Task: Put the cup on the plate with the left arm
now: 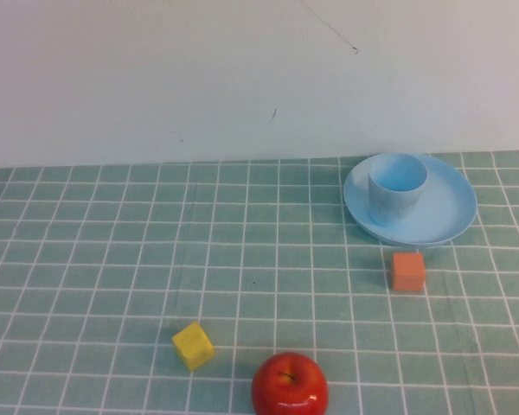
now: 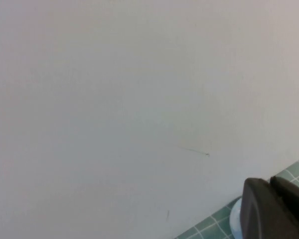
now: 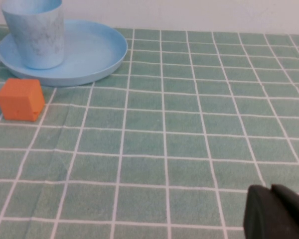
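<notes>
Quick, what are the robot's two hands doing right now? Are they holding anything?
Left hand: raised, facing the wall; closed, holding nothing.
Right hand: low over the tablecloth; closed, holding nothing.

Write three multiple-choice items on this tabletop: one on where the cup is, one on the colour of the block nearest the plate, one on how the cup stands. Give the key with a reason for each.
1. Where is the cup?
A. On the plate
B. Beside the apple
C. On the bare tablecloth

2. What colour is the block nearest the plate?
A. Yellow
B. Orange
C. Green

3. How does the cup stand?
A. On its side
B. Upside down
C. Upright, mouth up

Key: 1 A, the cup's base sits inside the plate's rim. 2 B, the orange block lies just in front of the plate, while the yellow block is near the apple. 3 C, its open mouth faces up in the high view.

The left gripper is raised toward the wall; the right gripper hangs low over the tablecloth. Neither holds anything.
</notes>
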